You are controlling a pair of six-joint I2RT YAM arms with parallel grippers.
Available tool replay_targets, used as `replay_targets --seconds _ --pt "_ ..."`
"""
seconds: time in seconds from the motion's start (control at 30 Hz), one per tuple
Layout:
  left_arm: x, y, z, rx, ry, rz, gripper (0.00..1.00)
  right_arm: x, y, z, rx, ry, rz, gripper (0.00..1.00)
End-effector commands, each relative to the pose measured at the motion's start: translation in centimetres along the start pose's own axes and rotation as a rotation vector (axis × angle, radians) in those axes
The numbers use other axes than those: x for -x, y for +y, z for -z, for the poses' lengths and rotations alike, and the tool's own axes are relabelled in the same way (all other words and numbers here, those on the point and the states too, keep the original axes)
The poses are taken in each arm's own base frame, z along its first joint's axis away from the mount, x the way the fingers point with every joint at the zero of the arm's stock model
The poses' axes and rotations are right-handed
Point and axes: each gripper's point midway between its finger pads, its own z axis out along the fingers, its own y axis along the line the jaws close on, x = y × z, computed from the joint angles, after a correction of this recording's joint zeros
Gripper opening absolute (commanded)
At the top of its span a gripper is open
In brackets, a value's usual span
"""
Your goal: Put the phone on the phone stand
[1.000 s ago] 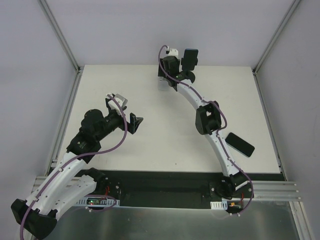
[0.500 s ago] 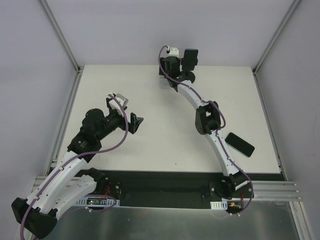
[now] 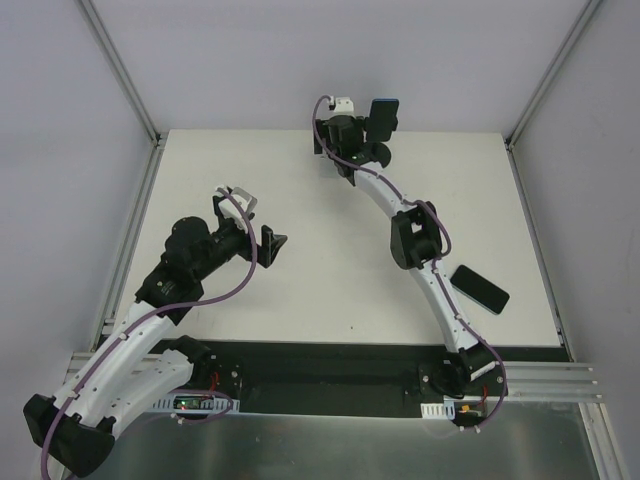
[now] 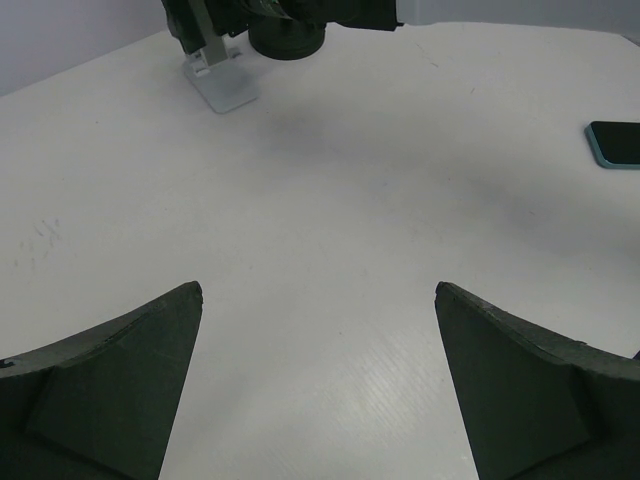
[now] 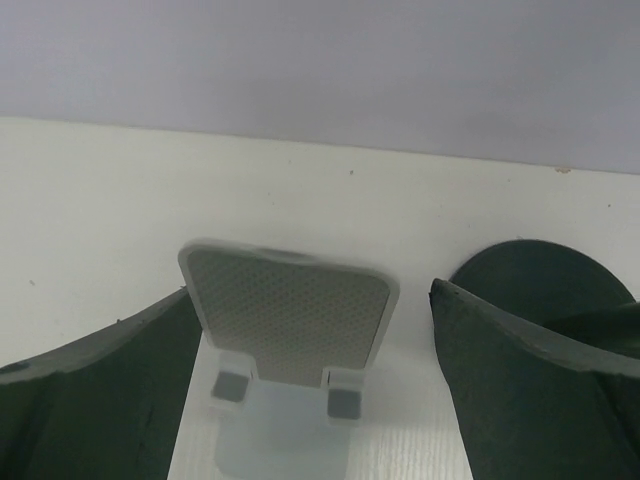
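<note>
The phone [image 3: 382, 117], small and black with a blue-tinted rim, stands upright in the clamp of the black phone stand [image 3: 376, 152] at the table's far edge. The stand's round base also shows in the left wrist view [image 4: 287, 40] and the right wrist view [image 5: 545, 285]. My right gripper [image 3: 336, 150] is open and empty just left of the stand, its fingers either side of a small silver stand [image 5: 290, 320]. My left gripper [image 3: 270, 243] is open and empty over the table's left middle.
A second, longer glossy black phone [image 3: 479, 289] lies flat on the table's right side, beside the right arm; it shows in the left wrist view [image 4: 615, 143]. The silver stand [image 4: 220, 85] sits by the black stand. Frame posts and walls ring the table.
My right gripper has shifted slightly to the left. The phone's top on the stand has shifted a little to the right. The left arm has barely moved.
</note>
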Motion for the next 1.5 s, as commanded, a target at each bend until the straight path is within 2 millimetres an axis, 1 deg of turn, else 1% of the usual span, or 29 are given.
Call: replay_targets --seconds 0.0,0.1,0.13,0.17,0.2,0.23,0.27,0.37,0.4,0.43,0.47,0.5,0.53,0.6,0.63,0.7,0.73,0.8,0.83,0.87,0.9,0.97,1.0,1.03,1.07,1.17,1.2,1.27,1.47 --pt "0.7 0.9 0.2 0.037 -0.039 -0.027 0.99 4.6 1.2 2.7 0.011 -0.088 0.108 0.96" --pt "0.8 1.1 0.3 0.048 -0.043 -0.035 0.99 7.4 3.0 5.7 0.043 -0.151 0.113 0.96" --pt "0.8 1.1 0.3 0.048 -0.043 -0.035 0.99 10.1 3.8 7.7 0.057 -0.190 0.098 0.96" --pt "0.9 1.1 0.4 0.048 -0.045 -0.036 0.99 9.6 3.6 8.3 0.038 -0.178 0.100 0.96" --pt "0.9 1.0 0.4 0.046 -0.046 -0.036 0.99 10.4 4.0 9.2 0.046 -0.189 0.100 0.96" --pt "1.0 0.9 0.5 0.039 -0.049 -0.037 0.99 12.4 5.0 11.3 0.066 -0.220 0.096 0.96" --pt "1.0 0.9 0.5 0.039 -0.049 -0.035 0.99 11.7 5.2 11.8 0.060 -0.202 0.112 0.96" --pt "1.2 0.8 0.6 0.037 -0.057 -0.035 0.99 13.2 6.1 15.4 0.076 -0.202 0.148 0.96" --pt "1.3 0.7 0.7 0.034 -0.061 -0.035 0.99 11.0 5.8 15.7 0.075 -0.149 0.176 0.96" --pt "1.5 0.7 0.8 0.034 -0.065 -0.036 0.99 12.4 5.7 18.1 0.085 -0.160 0.156 0.96" --pt "1.5 0.7 0.9 0.034 -0.067 -0.037 0.99 11.8 5.2 18.9 0.088 -0.142 0.143 0.96" --pt "1.6 0.7 1.0 0.034 -0.071 -0.038 0.99 7.3 3.9 19.2 0.077 -0.052 0.166 0.96" --pt "1.8 0.7 1.1 0.035 -0.079 -0.041 0.99 8.7 2.7 21.4 0.078 -0.065 0.099 0.96" --pt "2.0 0.5 1.3 0.029 -0.087 -0.032 0.99 5.6 1.5 23.2 0.116 0.012 0.082 0.96" --pt "2.1 0.5 1.3 0.027 -0.088 -0.031 0.99 2.9 -0.4 25.1 0.101 0.071 0.083 0.96" --pt "2.2 0.3 1.2 0.021 -0.088 -0.021 0.99 0.6 -1.9 27.0 0.110 0.128 0.042 0.96" --pt "2.3 0.3 1.3 0.022 -0.091 -0.018 0.99 -1.8 -4.5 28.7 0.079 0.199 0.042 0.96" --pt "2.4 0.2 1.3 0.017 -0.091 -0.014 0.99 -3.5 -7.1 30.5 0.040 0.261 -0.002 0.96" --pt "2.6 0.1 1.4 0.011 -0.097 -0.014 0.99 -3.6 -9.9 32.0 -0.012 0.288 -0.055 0.96" --pt "2.7 -0.1 1.4 0.003 -0.100 -0.013 0.99 -5.4 -11.6 33.0 -0.049 0.341 -0.087 0.96" --pt "2.8 -0.2 1.4 0.000 -0.101 -0.011 0.99 -4.9 -12.9 34.3 -0.079 0.332 -0.174 0.96" --pt "2.9 -0.4 1.5 -0.010 -0.105 -0.009 0.99 -8.1 -17.2 36.3 -0.182 0.441 -0.328 0.96" --pt "3.0 -0.3 1.6 -0.009 -0.110 -0.008 0.99 -8.2 -18.3 37.4 -0.234 0.438 -0.462 0.96" --pt "3.0 -0.4 1.6 -0.010 -0.110 -0.008 0.99 -9.6 -20.7 38.5 -0.311 0.474 -0.561 0.96" --pt "3.0 -0.3 1.6 -0.009 -0.110 -0.007 0.99 -11.8 -21.7 39.5 -0.363 0.514 -0.627 0.96" --pt "3.0 -0.3 1.6 -0.004 -0.110 -0.005 0.99 -13.9 -24.6 41.7 -0.500 0.499 -0.951 0.96" --pt "3.1 -0.3 1.6 -0.004 -0.110 -0.005 0.99 -16.2 -24.9 42.9 -0.540 0.511 -1.021 0.96" --pt "3.1 -0.3 1.6 -0.004 -0.110 -0.005 0.99 -16.9 -27.2 43.3 -0.615 0.435 -1.112 0.96" --pt "3.1 -0.1 1.7 0.008 -0.113 -0.010 0.99 -17.6 -34.4 46.5 -0.869 0.246 -1.026 0.96"
